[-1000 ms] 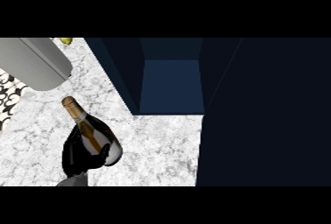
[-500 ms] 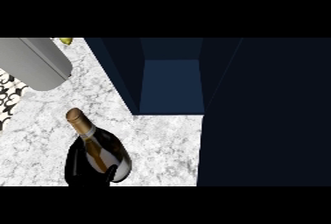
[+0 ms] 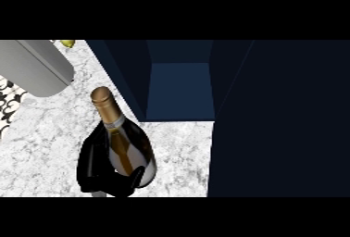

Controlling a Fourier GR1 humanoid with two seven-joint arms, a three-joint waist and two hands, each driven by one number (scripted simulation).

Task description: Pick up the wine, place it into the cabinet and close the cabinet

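- Bottle's shifted up and right toward the opening since half a second back, and it looks bigger, so I'd say it's been lifted closer to the camera.
- Head view: the wine bottle is off to the left of the open cabinet, not inside yet and leaning a bit, with its neck pointing up-left.
- The left hand is wrapped round the fat lower body, with black fingers curling over the glass from the left and below. Makes sense to me, since grabbing low on the wide part leaves the neck free to go in.
- Dark glossy glass, a gold foil neck with a rounded cap and a pale band under it.
- The cabinet is a deep navy box with flat matte walls. The big dark panel on the right is probably its door, but I can't say for sure.
- The counter is white-grey marble with a speckled look.
- The grey rounded cylinder top left looks like a fixed object on the counter, with no right hand showing.
- There's a black-and-white patterned thing at the left edge.
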